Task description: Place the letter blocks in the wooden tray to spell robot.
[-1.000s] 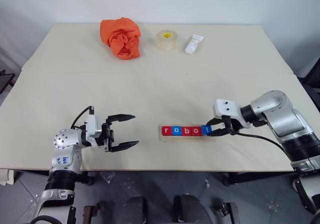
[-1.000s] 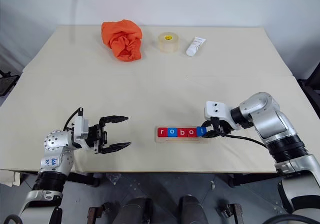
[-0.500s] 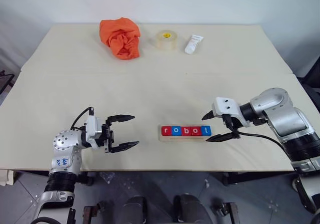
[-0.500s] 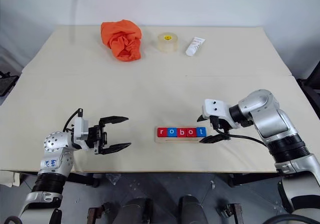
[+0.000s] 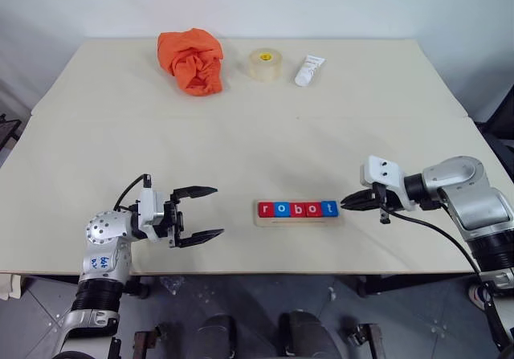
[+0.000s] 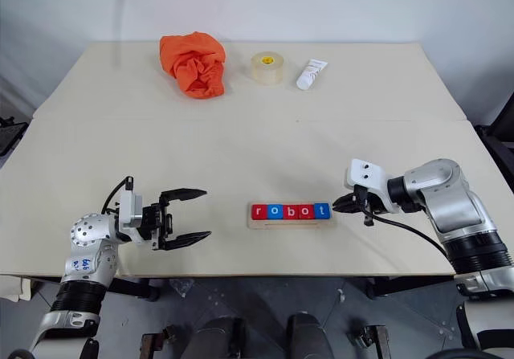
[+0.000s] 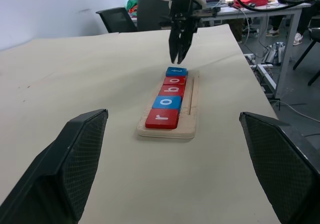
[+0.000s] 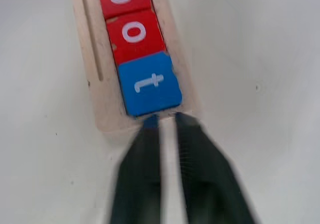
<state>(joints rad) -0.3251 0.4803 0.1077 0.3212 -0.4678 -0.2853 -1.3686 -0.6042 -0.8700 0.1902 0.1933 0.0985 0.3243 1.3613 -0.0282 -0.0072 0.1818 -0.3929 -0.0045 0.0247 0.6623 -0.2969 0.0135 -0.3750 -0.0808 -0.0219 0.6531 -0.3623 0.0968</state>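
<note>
A wide beige table [image 5: 257, 126] carries the long pale-wood tray [image 5: 297, 218], whose five square letter blocks [image 5: 297, 209], three red and two blue, spell "robot". Half a second ago the right gripper [image 5: 347, 202] stood spread around the tray's end; now its fingers are pressed together just beside the blue "t". The left gripper [image 5: 210, 212] hangs spread, holding nothing. In the left wrist view, the tray [image 7: 192, 108] lies between wide fingers [image 7: 75, 159]. In the right wrist view, closed fingertips [image 8: 150, 124] meet the tray's end.
</note>
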